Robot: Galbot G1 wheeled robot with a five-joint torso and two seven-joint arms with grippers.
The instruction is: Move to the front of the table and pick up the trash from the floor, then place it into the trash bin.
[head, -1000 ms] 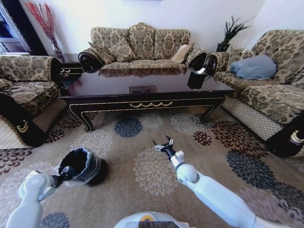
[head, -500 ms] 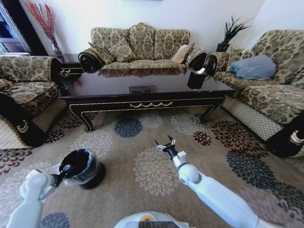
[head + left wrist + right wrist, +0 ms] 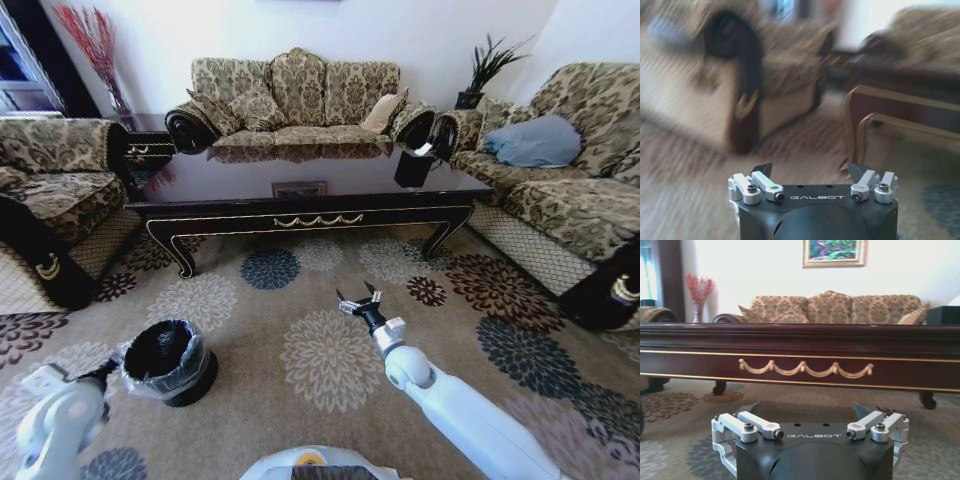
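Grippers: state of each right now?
Left gripper: open, holding nothing, low beside the small round black trash bin.
Right gripper: open, empty, over the carpet before the long dark brown table.

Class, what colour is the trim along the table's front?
Gold, on the dark brown table; clearest in the right wrist view.

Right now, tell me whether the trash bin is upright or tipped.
Upright. In the head view the trash bin stands on the carpet with its bag-lined mouth facing up, beside the left pincer.

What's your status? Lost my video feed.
Both grippers open, empty: right gripper over carpet before the table, left gripper beside the trash bin. Bin upright. Nothing blocking.
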